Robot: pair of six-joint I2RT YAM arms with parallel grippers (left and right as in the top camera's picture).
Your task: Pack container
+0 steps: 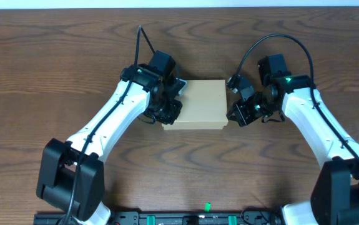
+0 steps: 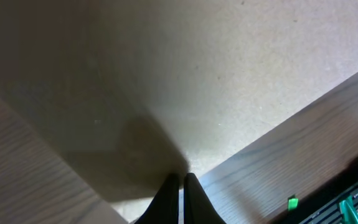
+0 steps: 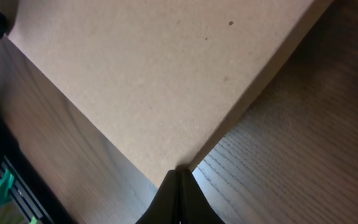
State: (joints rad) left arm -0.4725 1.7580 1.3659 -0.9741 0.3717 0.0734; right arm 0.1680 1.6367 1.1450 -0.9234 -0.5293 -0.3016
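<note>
Your container point(image 1: 201, 103) lies mid-tabletop point(image 1: 54, 56), its lid flat down. Your left tool point(image 2: 182, 182) is pinched narrow, holding nothing, tips at the box's edge. Your right tool point(image 3: 180, 177) is pinched together at a corner. This looks like final squaring-up. Next, press evenly from both sides so the box doesn't skid.

A dark brown wood-grain surface point(image 1: 42, 75) fills the scene, evenly lit. A black rail point(image 1: 167, 219) with a green fitting point(image 1: 207, 205) lines its near edge.
</note>
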